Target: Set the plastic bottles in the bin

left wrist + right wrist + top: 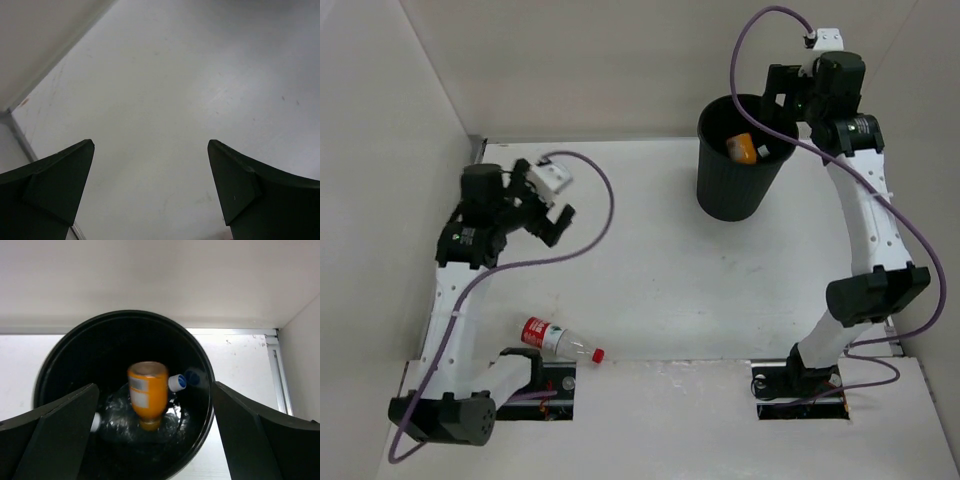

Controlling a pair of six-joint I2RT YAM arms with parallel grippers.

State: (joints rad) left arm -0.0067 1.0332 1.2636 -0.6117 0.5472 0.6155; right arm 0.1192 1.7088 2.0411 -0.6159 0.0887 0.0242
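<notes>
where the right pincer [155, 387] hangs: straight above the mouth of the bin [740, 195], jaws wide apart, nothing between them.
orange bottle [744, 150]: inside the bin, blurred in the right wrist view; cannot tell whether it is falling or at rest.
under the orange bottle: crumpled clear plastic and a white cap [177, 382] with a smear of blue beside it; probably the two clear bottles, though a sure count is not possible.
red-label bottle [558, 340]: lying on its side on the worktop [650, 280], near the base of the left arm, red cap pointing right, well apart from the bin.
left pincer [151, 145]: jaws apart, empty, over the worktop near the far left corner, not over the bottle.
done, by my reckoning: three of four in the bin.
left to do: one bottle, the red-label one; it lies on the left arm's side, across the worktop from the bin.
</notes>
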